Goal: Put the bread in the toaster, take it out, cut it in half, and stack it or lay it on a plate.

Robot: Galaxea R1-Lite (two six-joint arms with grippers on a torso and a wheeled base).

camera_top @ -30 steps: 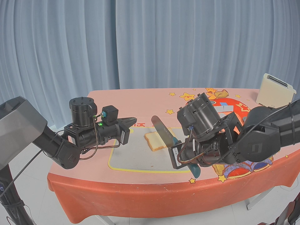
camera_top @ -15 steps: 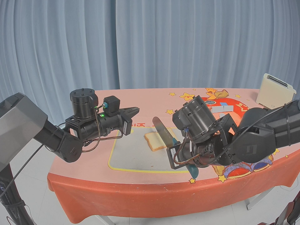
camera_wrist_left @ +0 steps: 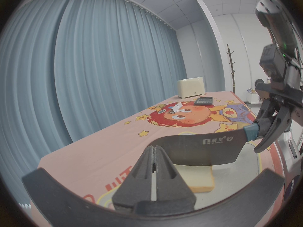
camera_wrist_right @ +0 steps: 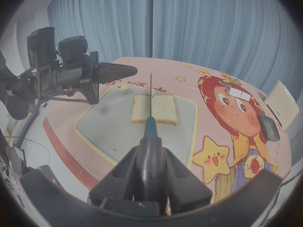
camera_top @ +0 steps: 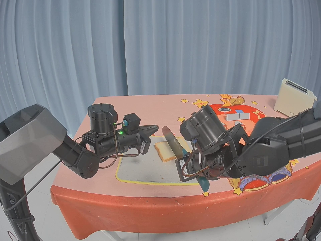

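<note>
In the head view you have one bread slice (camera_top: 165, 150) lying flat on one cutting mat (camera_top: 140, 166), toward its far right corner. Your right gripper (camera_top: 195, 169) is clamped on the teal handle of the one knife (camera_top: 172, 139), with the blade slanting over the slice's middle. Your left gripper (camera_top: 152, 128) hangs just beside the slice, pinched together on nothing. One toaster (camera_top: 294, 100) stands at the far right corner of the table (camera_top: 150, 104), well apart.

In the left wrist view, the two fingers (camera_wrist_left: 142, 174) meet along a thin slit. The blade crosses in front of the slice, and you cannot tell whether it touches.

In the right wrist view, the blade is edge-on over the slice's centre. One dark tray (camera_wrist_right: 269, 127) lies just beside the toaster.
</note>
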